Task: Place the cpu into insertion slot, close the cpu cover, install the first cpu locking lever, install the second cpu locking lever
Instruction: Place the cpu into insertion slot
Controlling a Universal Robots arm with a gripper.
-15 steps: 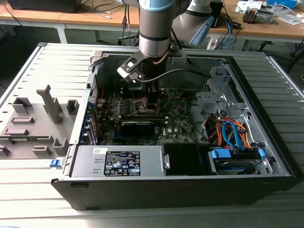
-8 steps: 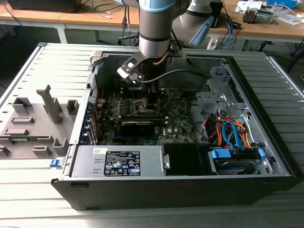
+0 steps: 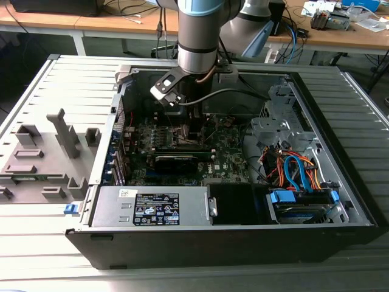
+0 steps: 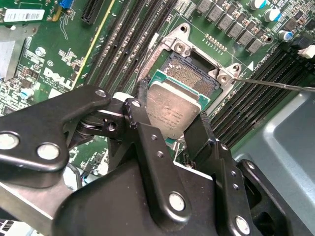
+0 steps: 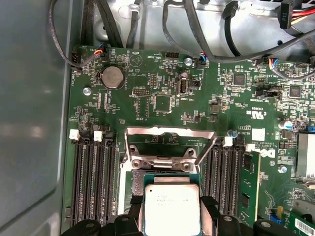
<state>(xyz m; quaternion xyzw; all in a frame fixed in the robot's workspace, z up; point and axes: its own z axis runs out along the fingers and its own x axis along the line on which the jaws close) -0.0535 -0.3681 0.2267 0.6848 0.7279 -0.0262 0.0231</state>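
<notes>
My gripper point(image 4: 170, 120) is shut on the cpu point(image 4: 172, 110), a flat square chip with a silvery face, pinched at two opposite edges by the black fingers point(image 4: 140, 105). I hold the chip right over the insertion slot point(image 4: 189, 73), whose dark pin field shows just beyond the chip's edge; I cannot tell whether they touch. The cpu point(image 5: 171, 209) also shows in the first wrist view, with the cpu cover point(image 5: 170, 132) standing swung up behind it. A thin wire locking lever point(image 4: 275, 84) sticks out beside the socket. In the exterior view the gripper point(image 3: 185, 125) reaches down into the case.
The open computer case point(image 3: 340, 201) lies on a slatted grey table. A power supply point(image 3: 152, 207) sits along its near wall and a drive bay with blue and orange cables point(image 3: 298, 176) at the exterior view's right. Memory slots point(image 5: 93, 182) flank the socket. Grey fixtures point(image 3: 48, 152) stand outside the case.
</notes>
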